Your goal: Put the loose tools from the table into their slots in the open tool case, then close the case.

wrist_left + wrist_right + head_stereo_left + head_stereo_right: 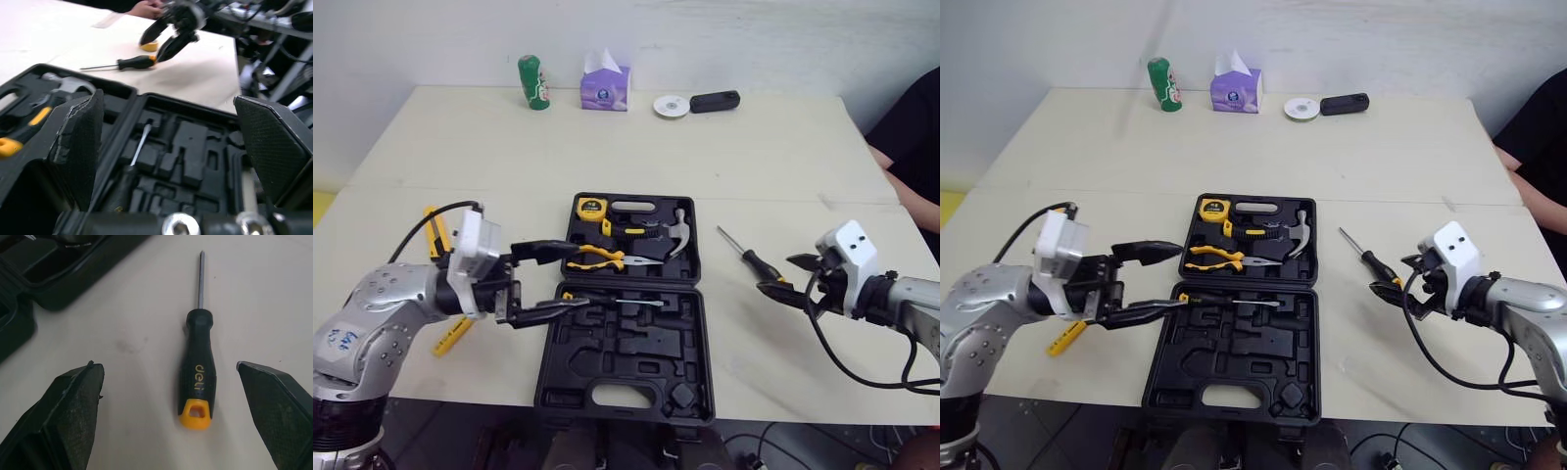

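The black tool case [626, 387] lies open at the table's front middle. Its far half holds a yellow tape measure [592, 207], yellow-handled pliers [597, 258] and a hammer [678, 233]. A slim screwdriver [137, 156] lies in the near half by the hinge. My left gripper [573, 277] hovers open over the case's left edge with nothing between its fingers. A black screwdriver with a yellow end [198, 367] lies on the table right of the case. My right gripper [783, 276] is open just behind its handle, the handle lying between the spread fingers [73, 406].
Yellow tools [437, 233] lie left of the case, partly hidden by my left arm. A green can [534, 81], tissue box [605, 86], white disc [671, 105] and black device [715, 101] line the far edge. A person's arm [911, 147] rests at the right edge.
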